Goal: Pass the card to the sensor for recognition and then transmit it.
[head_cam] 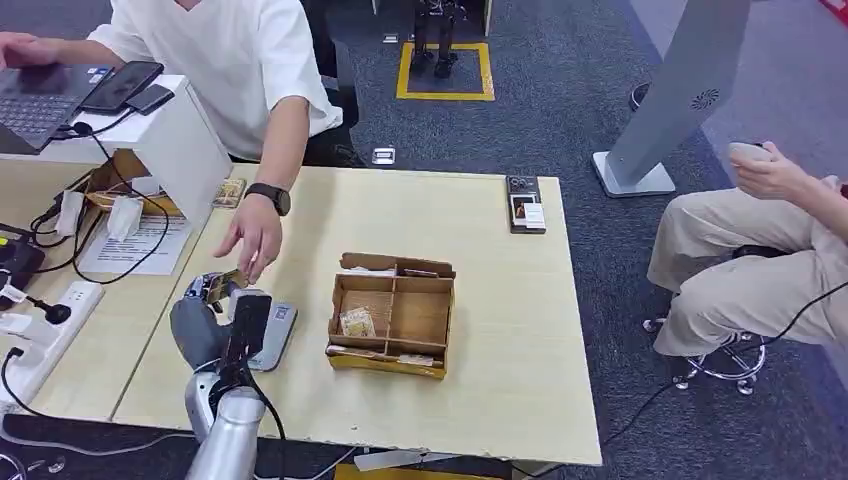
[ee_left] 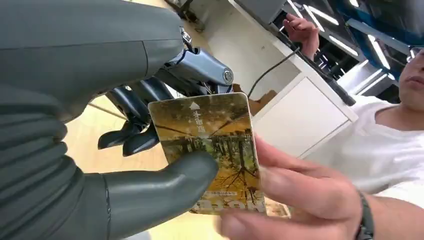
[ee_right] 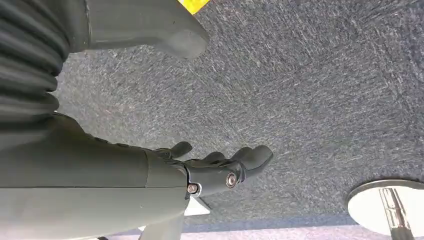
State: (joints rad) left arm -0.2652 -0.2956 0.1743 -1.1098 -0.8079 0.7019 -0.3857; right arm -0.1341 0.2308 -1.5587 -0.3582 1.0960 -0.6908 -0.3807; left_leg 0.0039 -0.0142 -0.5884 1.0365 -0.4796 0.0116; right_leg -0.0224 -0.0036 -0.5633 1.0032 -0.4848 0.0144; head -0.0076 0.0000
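Observation:
A card [ee_left: 210,145] printed with a yellow-brown tree scene is pinched between the thumb and fingers of my left hand [ee_left: 125,190]. A person's hand [ee_left: 300,195] grips the card's other end. In the head view my left hand [head_cam: 205,310] is at the table's front left, with the card [head_cam: 222,285] at its fingertips under the person's hand [head_cam: 250,235]. The flat grey sensor [head_cam: 275,335] lies on the table just right of my hand. My right hand [ee_right: 215,167] hangs over grey carpet, fingers apart, holding nothing.
A cardboard divider box [head_cam: 390,268] holding another card [head_cam: 357,322] stands mid-table. A black device [head_cam: 525,203] lies at the far edge. A white box [head_cam: 175,140], cables and a power strip [head_cam: 50,310] crowd the left. A seated person [head_cam: 760,250] is on the right.

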